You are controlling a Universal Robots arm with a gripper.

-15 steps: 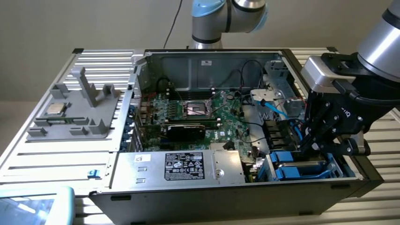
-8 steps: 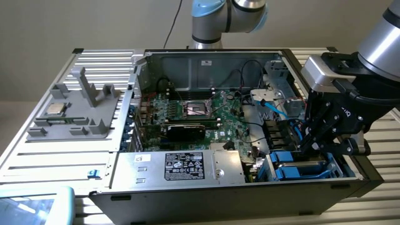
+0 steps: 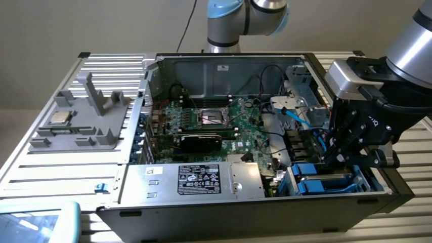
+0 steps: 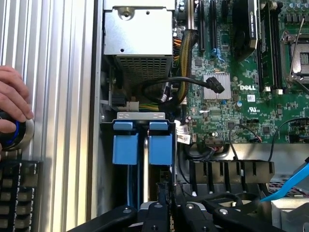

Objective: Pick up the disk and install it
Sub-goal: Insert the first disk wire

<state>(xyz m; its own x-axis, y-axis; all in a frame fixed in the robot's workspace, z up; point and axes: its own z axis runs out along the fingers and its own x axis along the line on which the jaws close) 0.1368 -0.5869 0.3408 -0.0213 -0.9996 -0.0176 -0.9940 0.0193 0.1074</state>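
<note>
Disk (image 3: 322, 177) in case bay | end effector (image 3: 351, 157) grip unclear | ribbed metal table (image 3: 40, 167) | beige wall (image 3: 81, 25)

Ribbed metal table (image 3: 60, 167) carrying an opened computer

The open PC case (image 3: 236, 207) and 1 grey fixture (image 3: 81, 121) holding a CPU chip (image 3: 60, 117) rest directly on its slats.

the robot arm (image 3: 415, 40) is a thick silver-grey metal tube with a pale blue joint cap (image 3: 226, 11) at its base joint and black cable beside it. a silver-grey wrist block (image 3: 344, 78) carries the black angular metal gripper (image 3: 347, 152), with small white markings and round screw heads on its linkages.
</note>
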